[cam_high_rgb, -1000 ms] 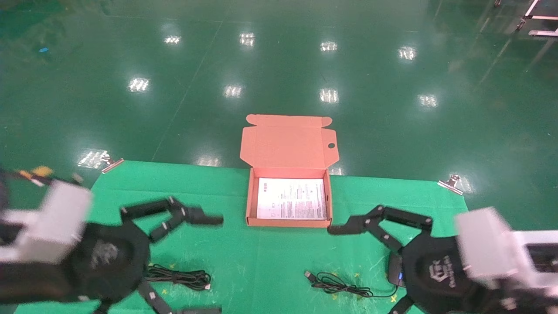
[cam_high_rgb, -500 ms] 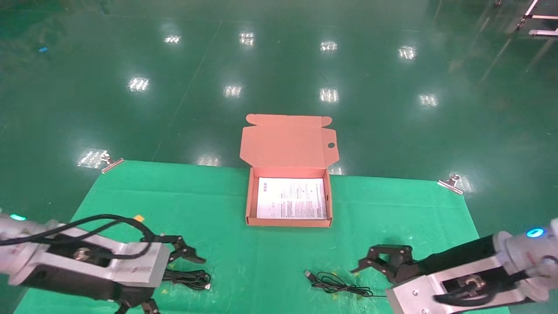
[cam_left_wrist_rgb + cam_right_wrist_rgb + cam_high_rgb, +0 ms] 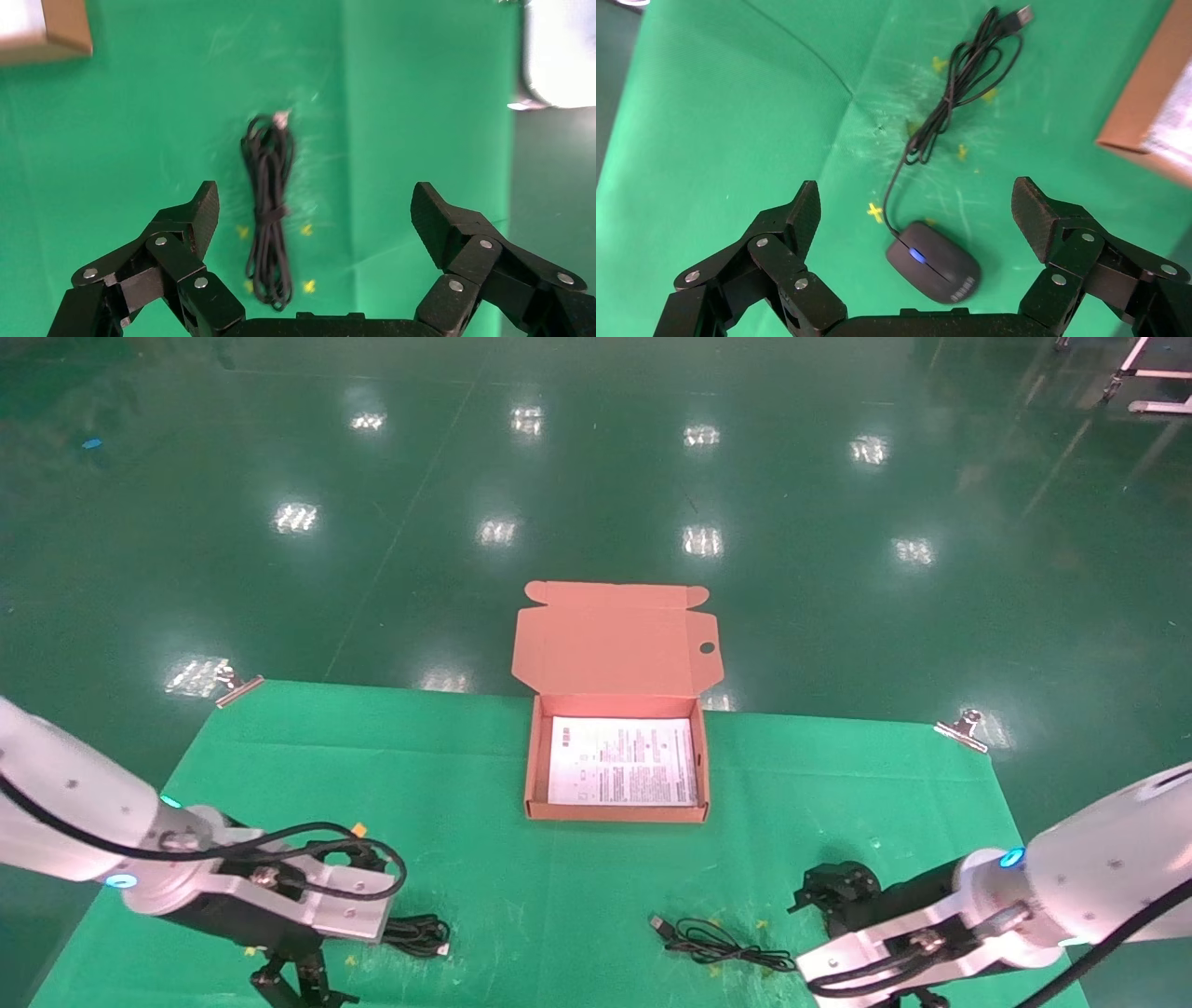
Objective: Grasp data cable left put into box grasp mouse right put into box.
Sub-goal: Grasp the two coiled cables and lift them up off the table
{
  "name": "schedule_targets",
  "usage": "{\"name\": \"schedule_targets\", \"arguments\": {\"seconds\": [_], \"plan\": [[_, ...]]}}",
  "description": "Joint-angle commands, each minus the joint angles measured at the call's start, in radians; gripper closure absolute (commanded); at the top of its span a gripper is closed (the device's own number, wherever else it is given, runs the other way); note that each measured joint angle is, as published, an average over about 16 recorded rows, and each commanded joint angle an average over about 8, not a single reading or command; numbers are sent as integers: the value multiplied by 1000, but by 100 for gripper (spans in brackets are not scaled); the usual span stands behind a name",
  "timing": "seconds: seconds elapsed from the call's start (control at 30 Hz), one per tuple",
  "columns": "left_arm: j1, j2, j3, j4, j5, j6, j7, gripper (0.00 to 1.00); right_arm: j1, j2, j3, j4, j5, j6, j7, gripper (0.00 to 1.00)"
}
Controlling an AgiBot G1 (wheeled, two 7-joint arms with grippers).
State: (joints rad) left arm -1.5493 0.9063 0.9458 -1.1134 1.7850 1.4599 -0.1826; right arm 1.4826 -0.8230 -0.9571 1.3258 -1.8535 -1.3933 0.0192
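Observation:
The open orange-brown box (image 3: 529, 775) sits at the middle back of the green mat, a white printed sheet on its bottom. The data cable (image 3: 269, 210), a tied black coil, lies on the mat under my left gripper (image 3: 315, 210), which is open wide and empty above it, the coil nearer one finger. In the head view the cable (image 3: 419, 933) pokes out beside my left wrist. The black mouse (image 3: 933, 261) with its blue light lies between the fingers of my open, empty right gripper (image 3: 916, 210). In the head view the mouse is hidden under that gripper (image 3: 838, 889).
The mouse's loose cord (image 3: 712, 945) with its USB plug trails towards the middle front of the green mat (image 3: 466, 775). Metal clips (image 3: 237, 686) (image 3: 964, 728) hold the mat's back corners. Shiny green floor lies beyond. A box corner shows in the right wrist view (image 3: 1151, 105).
Both arms have swung down and back from in front of the camera. The left gripper now hangs over the data cable, the right over the mouse. Both stay open.

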Motion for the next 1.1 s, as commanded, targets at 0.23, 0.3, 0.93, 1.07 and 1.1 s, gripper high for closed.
{"name": "schedule_targets", "arguments": {"seconds": [0.23,0.3,0.93,1.07,1.1], "plan": [[23,52,25,74,79,-78,-12,0,-56,-36,-14,-42,-63,86,54,0],[28,62,29,95,93,-95,-15,0,-65,-47,-14,-61,-70,105,59,0],[71,154,29,393,129,-277,69,0,-101,-202,-14,-368,-57,246,-16,0],[73,179,28,463,128,-310,108,0,-109,-240,-23,-441,-77,293,-56,0],[74,183,27,476,127,-318,117,11,-111,-245,-24,-455,-81,306,-64,8]]}}
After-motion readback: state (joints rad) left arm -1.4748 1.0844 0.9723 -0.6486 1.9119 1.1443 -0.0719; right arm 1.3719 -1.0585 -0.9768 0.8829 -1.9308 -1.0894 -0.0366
